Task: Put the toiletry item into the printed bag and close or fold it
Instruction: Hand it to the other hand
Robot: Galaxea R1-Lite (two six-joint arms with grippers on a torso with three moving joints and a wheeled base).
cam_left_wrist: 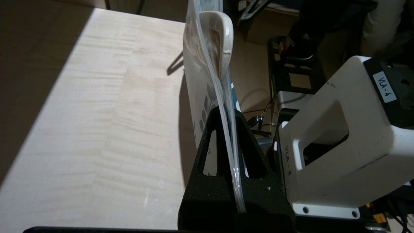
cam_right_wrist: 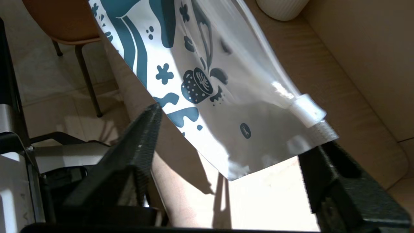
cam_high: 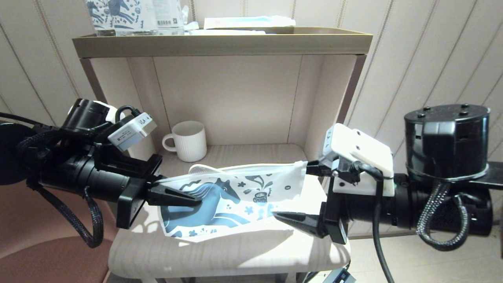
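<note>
The printed bag (cam_high: 243,196) hangs flat above the table, showing a dark blue horse, cup and flowers. My left gripper (cam_high: 190,196) is shut on its left end; in the left wrist view the jaws (cam_left_wrist: 224,111) pinch the bag's edge (cam_left_wrist: 197,84). The toiletry item (cam_high: 202,169), off-white with a rounded end (cam_left_wrist: 221,42), pokes past the bag's upper edge near that gripper; the rest of it is hidden. My right gripper (cam_high: 304,192) is open, its fingers straddling the bag's right end (cam_right_wrist: 200,48) without touching it. The white slider tab (cam_right_wrist: 307,110) sits at that end.
A ribbed white mug (cam_high: 188,140) stands at the back of the pale table (cam_high: 235,259), inside a shelf recess. The shelf top (cam_high: 220,43) carries horse-printed packs (cam_high: 118,13). A brown chair (cam_high: 39,251) is on the left.
</note>
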